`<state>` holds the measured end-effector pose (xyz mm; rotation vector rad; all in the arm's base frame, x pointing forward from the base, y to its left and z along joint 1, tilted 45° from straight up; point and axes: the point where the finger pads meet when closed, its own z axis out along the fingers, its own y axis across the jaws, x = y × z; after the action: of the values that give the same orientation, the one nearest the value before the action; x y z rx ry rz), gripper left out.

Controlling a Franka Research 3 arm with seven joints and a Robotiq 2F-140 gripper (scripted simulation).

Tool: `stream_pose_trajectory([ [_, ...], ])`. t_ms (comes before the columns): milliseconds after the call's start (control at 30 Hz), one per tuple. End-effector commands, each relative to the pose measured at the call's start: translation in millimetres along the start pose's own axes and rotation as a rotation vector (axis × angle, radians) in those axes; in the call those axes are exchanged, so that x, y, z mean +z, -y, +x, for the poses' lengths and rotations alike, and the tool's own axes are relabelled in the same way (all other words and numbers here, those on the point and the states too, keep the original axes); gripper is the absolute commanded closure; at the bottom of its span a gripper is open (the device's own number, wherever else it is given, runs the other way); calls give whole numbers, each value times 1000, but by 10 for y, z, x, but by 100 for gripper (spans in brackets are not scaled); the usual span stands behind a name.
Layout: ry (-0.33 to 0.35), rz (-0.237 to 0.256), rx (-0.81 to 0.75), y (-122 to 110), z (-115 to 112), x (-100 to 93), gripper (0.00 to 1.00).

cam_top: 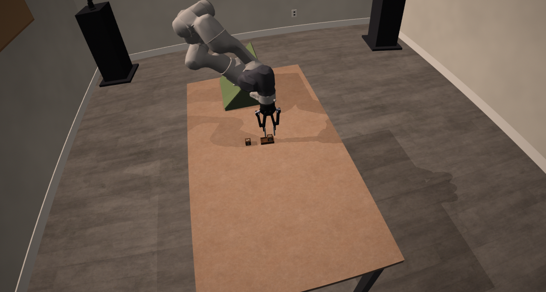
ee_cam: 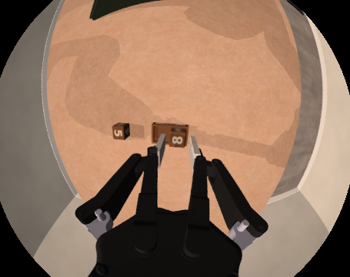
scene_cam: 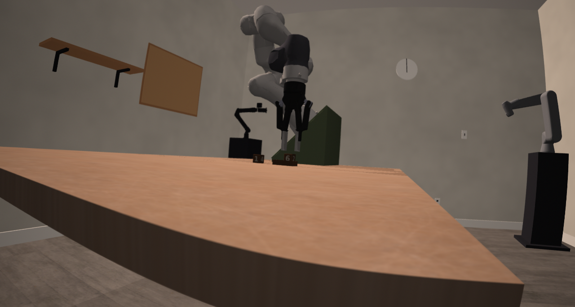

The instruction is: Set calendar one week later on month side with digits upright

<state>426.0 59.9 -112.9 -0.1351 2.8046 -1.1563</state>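
A small brown tray [cam_top: 263, 141] [scene_cam: 281, 163] [ee_cam: 161, 131] lies flat on the table. One dark cube [cam_top: 270, 138] [scene_cam: 288, 157] [ee_cam: 177, 138] stands in its right half; it shows an 8 on top in the wrist view and a 6 on the side facing the exterior camera. The other cube [cam_top: 247, 141] [scene_cam: 258, 158] [ee_cam: 121, 131] stands on the table to the left of the tray, apart from it, with a 5 on top and a 1 on its side. My gripper [cam_top: 268, 131] [scene_cam: 290, 147] [ee_cam: 177, 141] hangs a little above the cube in the tray, fingers partly apart and empty.
A green wedge block [cam_top: 236, 95] [scene_cam: 321, 140] stands on the table behind the tray, near the arm's base. The wooden table [cam_top: 274, 214] stretches far towards the front.
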Motion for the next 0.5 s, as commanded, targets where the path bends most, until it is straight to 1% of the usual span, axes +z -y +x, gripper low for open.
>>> stream_pose_trajectory([
  [0,-1,-1,8,4,-3,20,72],
  [200,-1,-1,8,4,-3,58,72],
  [467,-1,-1,8,4,-3,189,72],
])
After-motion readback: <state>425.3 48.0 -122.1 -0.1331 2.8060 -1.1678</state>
